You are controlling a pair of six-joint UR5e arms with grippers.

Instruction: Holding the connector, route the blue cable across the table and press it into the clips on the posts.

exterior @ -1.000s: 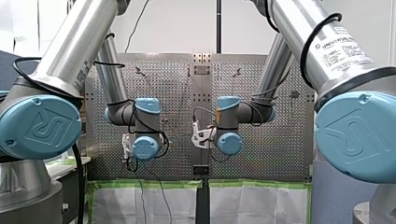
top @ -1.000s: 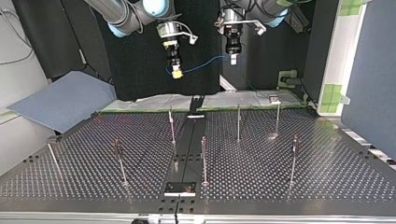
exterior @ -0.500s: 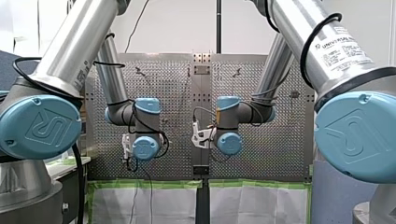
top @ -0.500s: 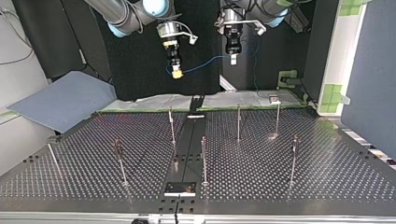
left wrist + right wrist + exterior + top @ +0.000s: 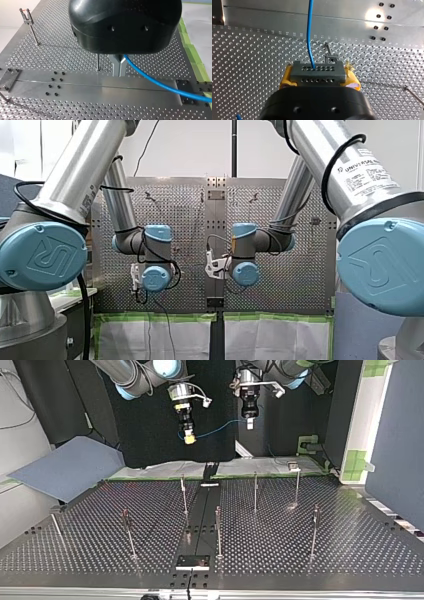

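Observation:
Both grippers hang high above the perforated table [image 5: 280, 545]. In the right wrist view my right gripper [image 5: 319, 76] is shut with its yellow pads [image 5: 284, 81] on a grey connector [image 5: 317, 72]. The blue cable [image 5: 309, 32] leaves the connector's face. In the top view this gripper [image 5: 189, 438] is left of the middle, and the cable [image 5: 215, 430] sags across to my left gripper [image 5: 249, 423]. The left gripper [image 5: 119, 74] has its metal fingers shut on the blue cable [image 5: 160, 85], which trails off to the side. Several thin posts with clips stand on the table, such as one post [image 5: 255, 491] and another [image 5: 218, 530].
A smooth centre strip [image 5: 200, 520] divides the table, with a dark plate [image 5: 192, 561] at its near end in the top view. A grey-blue board [image 5: 65, 467] leans at that view's left, and a tall panel [image 5: 395, 435] stands at its right. Green tape [image 5: 160, 317] edges white cloths.
Both arms hold still. Only the thin dark cable hanging under my left wrist in the front view sways slightly.

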